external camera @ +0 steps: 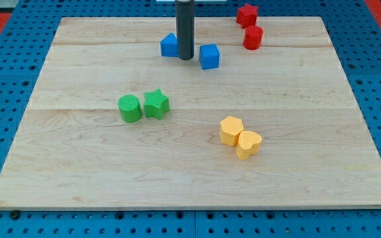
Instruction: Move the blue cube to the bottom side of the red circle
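A wooden board is shown resting on a blue pegboard surface. No pincer is fitted, so nothing is gripped or held; the arm ends in a dark rod, and my tip is set down on the board near the view's top. The tip is placed between two blue blocks: a blue block of unclear shape lies just beside it to the view's left, and the blue cube lies just beside it to the view's right; contact with either cannot be confirmed. The red circle is located to the view's upper right of the cube, with a red star directly above it. The step in hand is judged to be the approach to the cube, with the push not yet completed. For the next move, the cube is to be driven towards the view's right, stopping just below the red circle, without the circle being disturbed. A green cylinder, green star, yellow hexagon and yellow heart are well apart from this path.
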Action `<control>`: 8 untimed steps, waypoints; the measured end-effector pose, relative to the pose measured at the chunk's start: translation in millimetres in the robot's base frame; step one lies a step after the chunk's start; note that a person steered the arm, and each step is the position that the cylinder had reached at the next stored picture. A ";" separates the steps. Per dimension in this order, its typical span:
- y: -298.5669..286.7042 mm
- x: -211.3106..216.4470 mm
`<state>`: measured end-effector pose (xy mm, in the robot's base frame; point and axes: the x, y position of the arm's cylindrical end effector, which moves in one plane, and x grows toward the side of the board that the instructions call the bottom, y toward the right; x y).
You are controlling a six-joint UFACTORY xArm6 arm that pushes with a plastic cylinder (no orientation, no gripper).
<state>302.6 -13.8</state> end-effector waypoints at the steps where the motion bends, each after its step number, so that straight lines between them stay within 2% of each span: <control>1: 29.2 -1.6; 2: 55.3 -1.5; 5: 59.0 40.6; 6: 75.3 42.9; 7: -57.8 39.7; 8: -101.9 -7.0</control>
